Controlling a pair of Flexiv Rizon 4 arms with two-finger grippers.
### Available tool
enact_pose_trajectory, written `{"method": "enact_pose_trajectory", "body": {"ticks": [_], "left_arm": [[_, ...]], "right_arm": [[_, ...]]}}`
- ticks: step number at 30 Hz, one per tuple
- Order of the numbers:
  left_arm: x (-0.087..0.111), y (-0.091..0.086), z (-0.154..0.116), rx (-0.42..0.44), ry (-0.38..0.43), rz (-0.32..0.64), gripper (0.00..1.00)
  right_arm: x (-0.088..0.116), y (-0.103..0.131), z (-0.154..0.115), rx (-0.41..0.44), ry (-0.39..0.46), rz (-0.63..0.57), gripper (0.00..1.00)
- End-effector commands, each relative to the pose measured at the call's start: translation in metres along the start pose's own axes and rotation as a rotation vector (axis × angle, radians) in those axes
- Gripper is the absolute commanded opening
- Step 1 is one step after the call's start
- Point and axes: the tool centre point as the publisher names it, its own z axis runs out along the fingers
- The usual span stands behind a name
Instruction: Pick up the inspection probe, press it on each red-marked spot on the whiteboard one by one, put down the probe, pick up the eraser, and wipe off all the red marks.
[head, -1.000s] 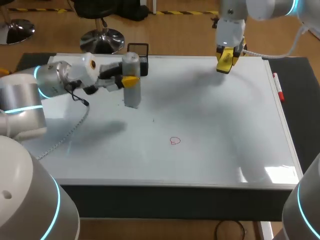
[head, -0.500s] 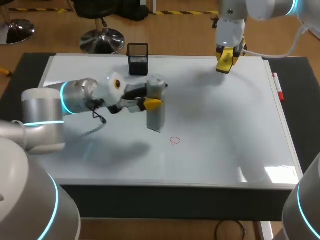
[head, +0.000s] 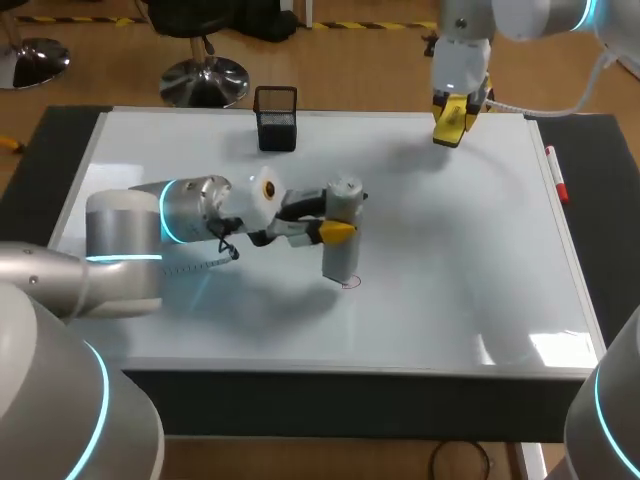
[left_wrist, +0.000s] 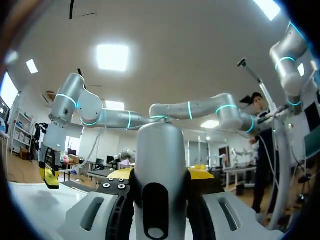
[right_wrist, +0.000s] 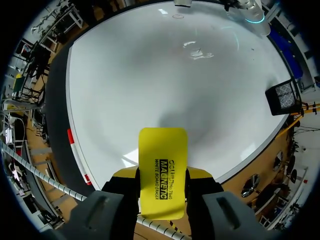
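Grey probe (head: 340, 262), upright, in left claw (head: 341, 229)

One each: probe (head: 343, 238), eraser (right_wrist: 162, 172), holder (head: 276, 130), marker (head: 555, 172)

We see a white whiteboard (head: 450, 250) framed by a black worktop (head: 603, 200). The probe (head: 342, 250) is silver-grey, with a black oval slot on its side. A trace of the red mark (head: 350, 285) shows at its foot. The eraser (right_wrist: 162, 172) is yellow with black lettering. Our left gripper (head: 336, 232) and right gripper (head: 452, 122) have yellow tips. The mesh holder (head: 276, 131) is black, and the marker (head: 556, 175) is red and white. Our left arm (head: 125, 225) and right arm (head: 530, 15) are silver-white with glowing cyan rings.
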Motion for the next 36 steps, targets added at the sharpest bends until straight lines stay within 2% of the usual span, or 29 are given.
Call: {"method": "enact_pose_trajectory", "body": {"ticks": [1,10,36], "left_arm": [[-0.002,0.005,0.009,-0.019,0.008,0.006,0.0],[-0.005,0.021,0.016,-0.074,0.014,0.01,0.0],[-0.027,0.047,0.004,-0.094,-0.031,0.002,0.0]], "right_arm": [[0.001,0.0,-0.001,0.002,0.003,-0.002,0.0],[0.001,0.0,-0.001,0.002,0.003,-0.002,0.0],[0.001,0.0,-0.001,0.002,0.003,-0.002,0.0]]}}
